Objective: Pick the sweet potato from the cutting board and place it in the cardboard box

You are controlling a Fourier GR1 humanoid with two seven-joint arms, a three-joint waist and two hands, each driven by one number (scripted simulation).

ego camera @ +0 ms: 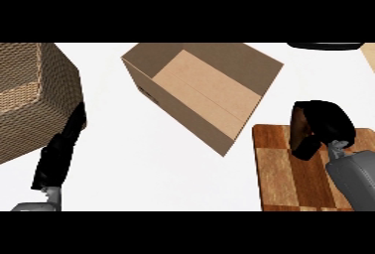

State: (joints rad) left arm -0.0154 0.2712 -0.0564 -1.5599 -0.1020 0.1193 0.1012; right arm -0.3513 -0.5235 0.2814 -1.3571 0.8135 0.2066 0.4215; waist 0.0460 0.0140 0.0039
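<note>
Right hand point(320, 128) sits over the top-left part of the cutting board point(282, 168), fingers curled down as if closed round something. A dark reddish-brown sliver at its left edge is probably the sweet potato point(296, 124), so it looks to be in the grasp, at or just above the board; contact with the wood can't be told.

Step in hand, as I judge it: secure and lift. Do it well by raising straight up before going sideways, then carry up and left to clear the near wall of the cardboard box point(201, 84), and let go over the open inside, not over the rim.

Left hand point(62, 149) shows at the view's left on the white tabletop point(147, 173), fingers straight, beside a wicker basket point(33, 94), holding nothing.

Hidden: most of the sweet potato, under the fingers. The board's lower end is cut off. A dark thing point(326, 45) at the top right is cut off and unidentifiable.
</note>
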